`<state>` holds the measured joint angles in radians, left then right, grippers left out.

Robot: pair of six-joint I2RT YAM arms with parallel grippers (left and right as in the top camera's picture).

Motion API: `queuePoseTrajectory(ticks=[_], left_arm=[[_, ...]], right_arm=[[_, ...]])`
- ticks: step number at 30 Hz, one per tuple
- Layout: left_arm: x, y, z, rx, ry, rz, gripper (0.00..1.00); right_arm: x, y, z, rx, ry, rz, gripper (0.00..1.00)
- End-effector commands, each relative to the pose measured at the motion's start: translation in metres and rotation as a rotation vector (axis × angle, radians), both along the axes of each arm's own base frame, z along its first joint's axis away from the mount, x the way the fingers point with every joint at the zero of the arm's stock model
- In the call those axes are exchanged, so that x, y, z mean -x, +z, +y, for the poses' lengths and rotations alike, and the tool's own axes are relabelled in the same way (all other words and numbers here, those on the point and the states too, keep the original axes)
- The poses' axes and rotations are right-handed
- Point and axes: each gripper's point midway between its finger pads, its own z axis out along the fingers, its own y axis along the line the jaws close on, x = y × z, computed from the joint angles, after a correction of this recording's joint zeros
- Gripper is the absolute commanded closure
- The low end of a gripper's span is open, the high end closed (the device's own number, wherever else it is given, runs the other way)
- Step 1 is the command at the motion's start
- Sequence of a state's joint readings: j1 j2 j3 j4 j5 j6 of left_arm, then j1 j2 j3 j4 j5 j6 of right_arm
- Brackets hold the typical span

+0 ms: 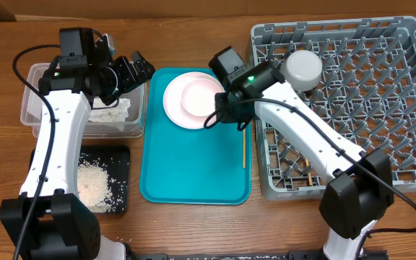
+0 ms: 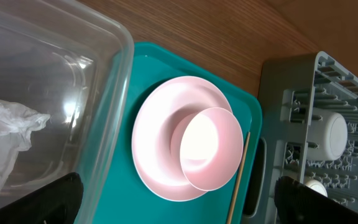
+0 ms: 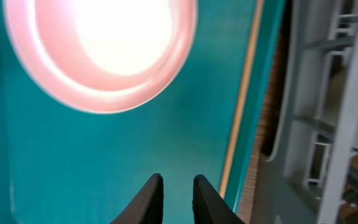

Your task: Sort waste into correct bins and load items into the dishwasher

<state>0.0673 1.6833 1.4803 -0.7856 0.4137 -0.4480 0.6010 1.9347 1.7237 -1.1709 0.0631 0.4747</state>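
Both end effectors empty: left (image 2: 179,208) wide, right (image 3: 178,200) pinched.

Clear: tray (image 1: 193,170), near half, bare; I can come straight down there.
Clear: table (image 1: 193,40) beyond the tray.
Blocked: tray's far end, filled by plate (image 1: 173,105) and bowl (image 1: 199,96).
Blocked: tray's right edge, chopstick (image 1: 244,148) just beside the rack (image 1: 381,87) wall.
Blocked: tub (image 1: 35,115), left arm (image 1: 63,123) overhanging it.
Blocked: rack's left side, right arm (image 1: 302,126) crossing over it.

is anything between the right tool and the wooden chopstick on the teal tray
Nothing visible. The thin wooden chopstick lies bare along the teal plastic tray's right edge, just beside the right tool.
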Motion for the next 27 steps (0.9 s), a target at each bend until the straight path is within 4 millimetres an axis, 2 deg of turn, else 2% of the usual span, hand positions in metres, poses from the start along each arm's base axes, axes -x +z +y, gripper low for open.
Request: queuePoseTrajectory(ticks=[1, 8, 21, 27], left_arm=[[-0.004, 0.013, 0.0, -0.011, -0.004, -0.036, 0.0], [-0.004, 0.013, 0.0, -0.011, -0.004, -0.036, 0.0], [-0.004, 0.013, 0.0, -0.011, -0.004, -0.036, 0.0], [-0.004, 0.013, 0.0, -0.011, -0.004, -0.036, 0.0]], right_arm=[[-0.011, -0.007, -0.016, 0.088, -0.136, -0.05, 0.81], [-0.012, -0.015, -0.016, 0.094, -0.152, -0.037, 0.81], [-0.011, -0.058, -0.02, 0.182, -0.168, 0.03, 0.81], [-0.013, -0.062, -0.019, 0.184, -0.168, 0.027, 0.81]])
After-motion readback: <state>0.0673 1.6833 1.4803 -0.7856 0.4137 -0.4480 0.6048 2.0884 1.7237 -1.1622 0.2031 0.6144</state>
